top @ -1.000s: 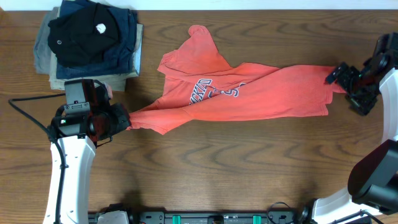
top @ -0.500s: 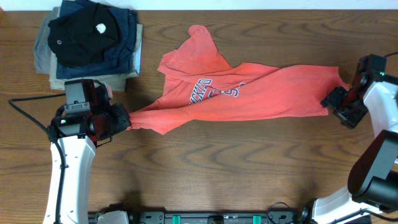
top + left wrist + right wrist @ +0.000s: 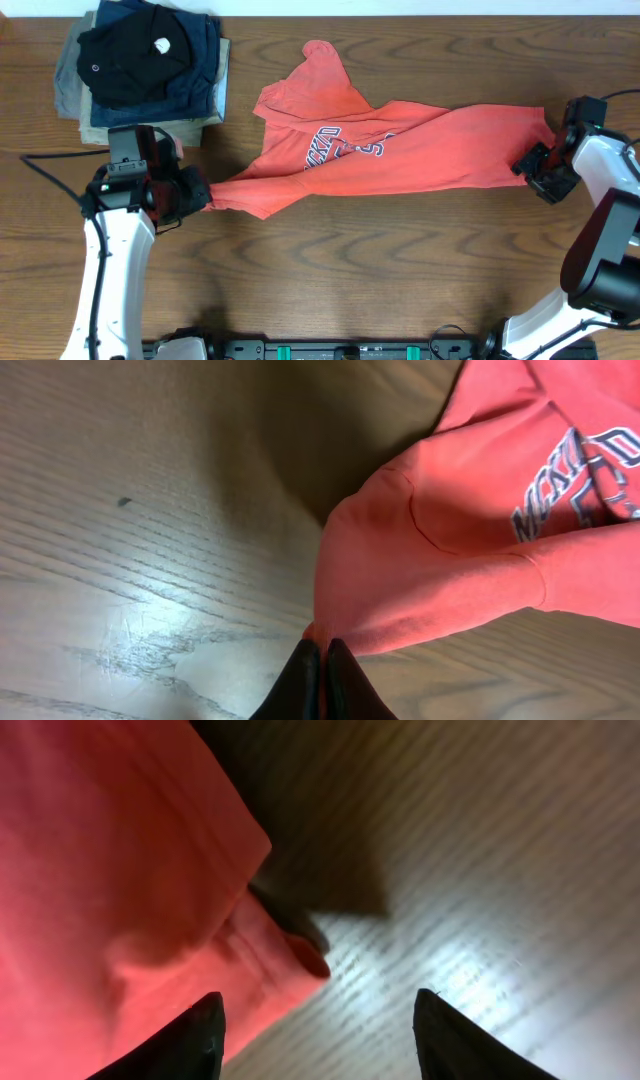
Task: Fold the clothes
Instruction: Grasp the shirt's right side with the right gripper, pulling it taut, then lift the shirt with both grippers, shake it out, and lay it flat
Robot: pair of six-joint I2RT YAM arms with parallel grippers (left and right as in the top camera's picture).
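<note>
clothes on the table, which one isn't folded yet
The coral-red T-shirt, lying rumpled and stretched out; the black, navy and khaki ones sit folded in a stack at the far left.

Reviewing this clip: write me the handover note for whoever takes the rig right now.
The left claw is shut on one end of the T-shirt, held up above the table.
The right claw is open, with the hem corner at the other end lying between its fingers, not gripped.
The T-shirt lies rumpled and stretched across the middle of the table, lettering partly showing.
Done: no fold yet.
Left: grip the right end, spread the shirt flat, fold it.
A stack of folded clothes sits at the far left corner.
</note>
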